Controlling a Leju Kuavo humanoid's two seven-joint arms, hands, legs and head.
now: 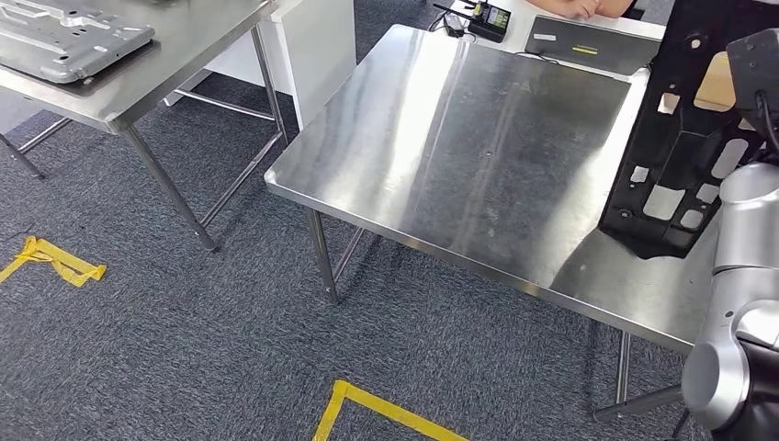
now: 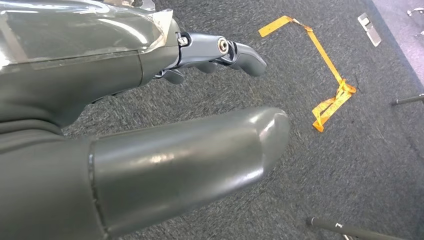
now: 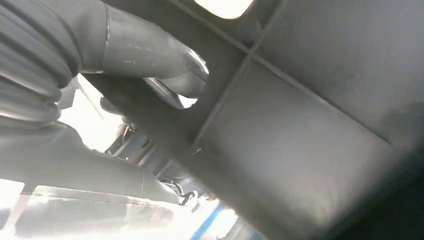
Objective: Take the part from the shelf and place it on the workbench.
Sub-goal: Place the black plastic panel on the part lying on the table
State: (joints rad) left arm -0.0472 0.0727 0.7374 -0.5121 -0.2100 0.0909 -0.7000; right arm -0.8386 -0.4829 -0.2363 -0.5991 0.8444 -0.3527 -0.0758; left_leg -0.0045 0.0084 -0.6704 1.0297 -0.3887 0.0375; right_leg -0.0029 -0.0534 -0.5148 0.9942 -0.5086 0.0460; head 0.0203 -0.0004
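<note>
Silver right arm (image 1: 744, 276) rises at the worktop's (image 1: 459, 138) right edge, its right hand (image 3: 75, 75) gripping a black perforated part (image 1: 675, 138); the thumb (image 3: 150, 47) presses on the part's ribbed face; the part stands nearly upright, its lower end at or just above the worktop surface near the right edge; left hand (image 2: 125, 115) hangs over grey carpet (image 2: 300, 175) beside yellow tape (image 2: 325, 80), fingers (image 2: 235, 52) extended and apart, holding nothing.
</note>
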